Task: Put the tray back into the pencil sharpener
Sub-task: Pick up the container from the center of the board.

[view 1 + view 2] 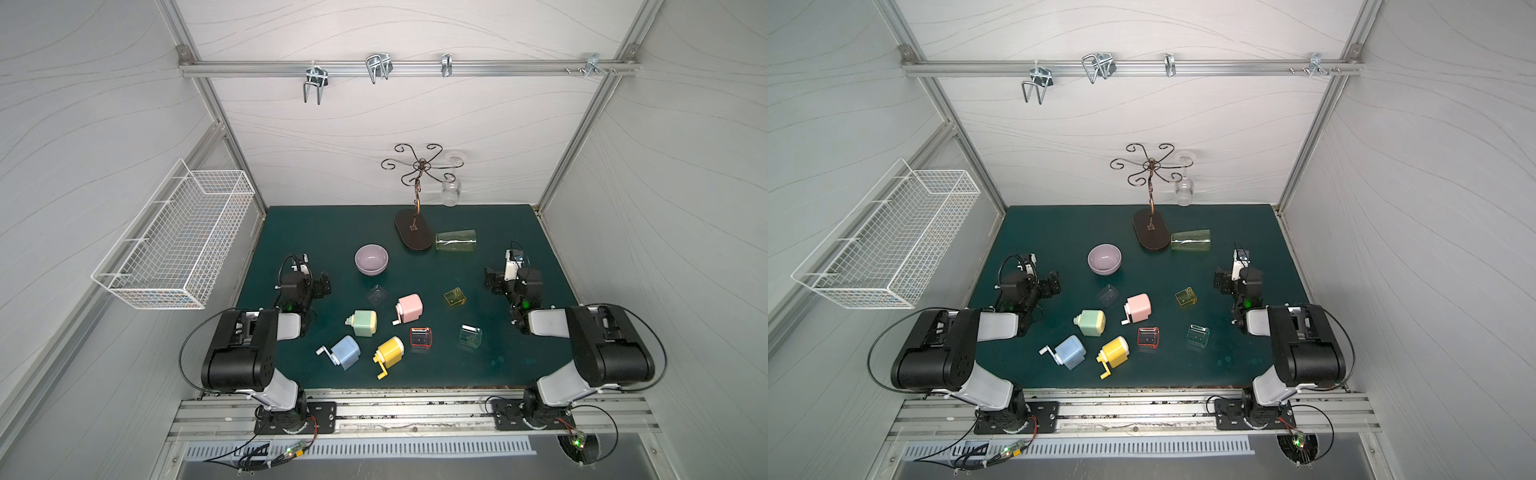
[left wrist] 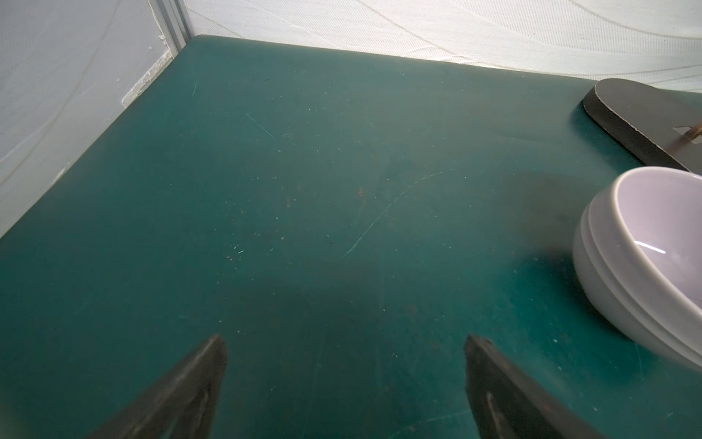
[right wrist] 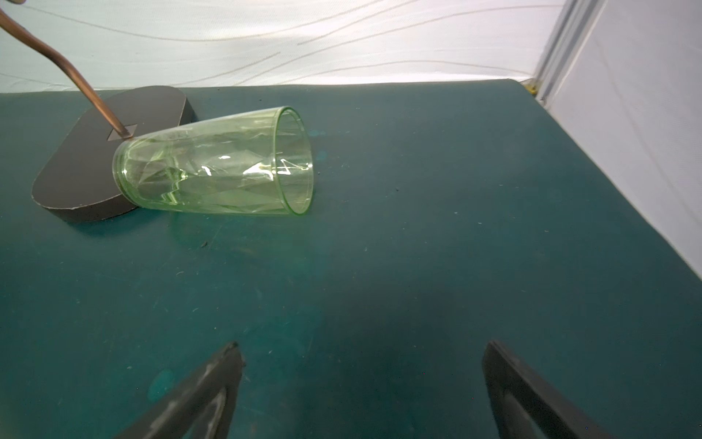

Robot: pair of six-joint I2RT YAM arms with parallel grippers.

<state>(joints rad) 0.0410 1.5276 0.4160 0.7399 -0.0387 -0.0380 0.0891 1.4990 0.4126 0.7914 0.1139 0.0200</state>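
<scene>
Several small pencil sharpeners lie mid-mat in both top views: pink (image 1: 409,307), pale green (image 1: 363,323), blue (image 1: 345,352) and yellow (image 1: 390,351). Loose see-through trays lie around them: a dark one (image 1: 376,296), a yellow one (image 1: 454,297), a red one (image 1: 421,337) and a clear one (image 1: 471,336). My left gripper (image 1: 322,284) hovers at the mat's left, open and empty (image 2: 345,342). My right gripper (image 1: 492,282) hovers at the right, open and empty (image 3: 362,347). Neither touches anything.
A lilac bowl (image 1: 371,259) sits behind the sharpeners, close to the left gripper. A green glass (image 3: 216,167) lies on its side against the dark base of a metal stand (image 1: 412,235) that carries a hanging wine glass (image 1: 451,193). A wire basket (image 1: 178,237) hangs on the left wall.
</scene>
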